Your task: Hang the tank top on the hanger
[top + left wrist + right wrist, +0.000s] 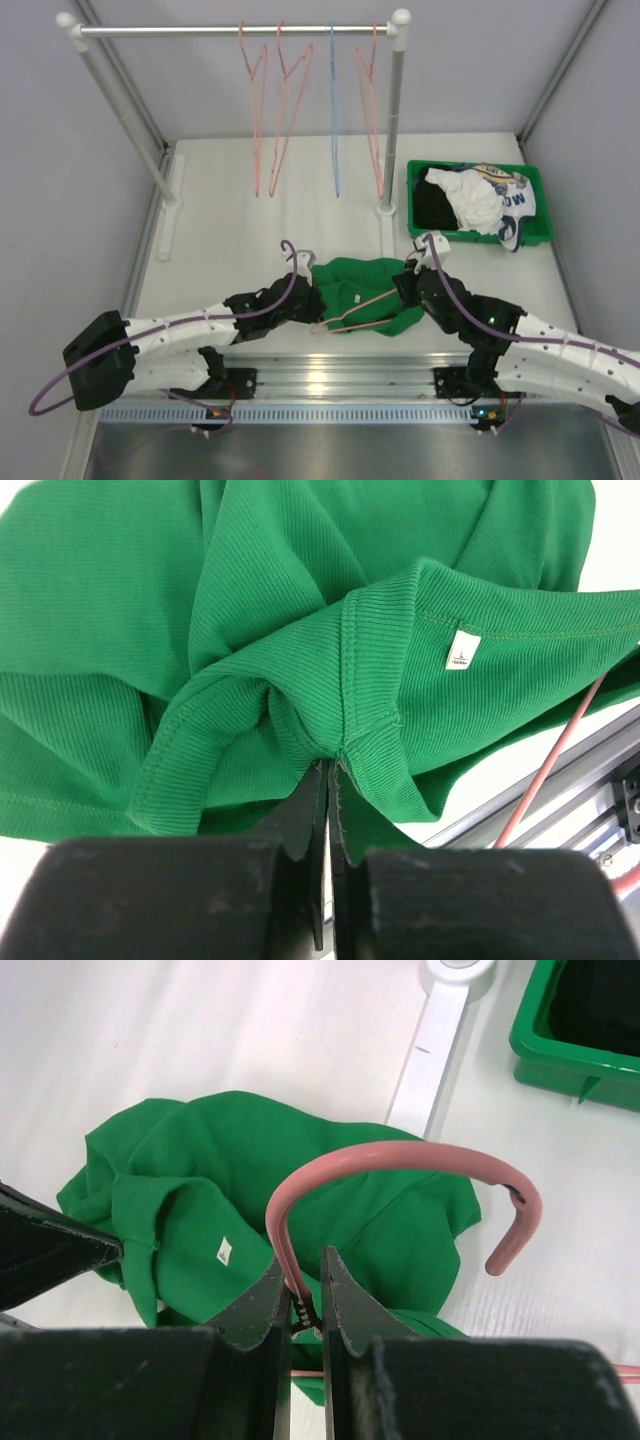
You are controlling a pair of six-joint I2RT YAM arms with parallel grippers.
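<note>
The green tank top (368, 285) lies crumpled on the white table between my two grippers. A pink hanger (352, 314) lies across its near part. My left gripper (310, 297) is shut on a ribbed hem fold of the tank top (300, 610), with its jaws pinched together at the fabric (333, 767). A stretch of the hanger wire (560, 750) shows at the right of that view. My right gripper (301, 1263) is shut on the twisted neck of the hanger, just below its curved hook (400, 1154), over the tank top (190, 1160).
A clothes rail (235, 31) at the back holds three pink hangers (285, 100) and a blue one (334, 110). Its white feet (386, 215) rest on the table. A green bin (478, 203) at the right holds a white printed garment and a black one.
</note>
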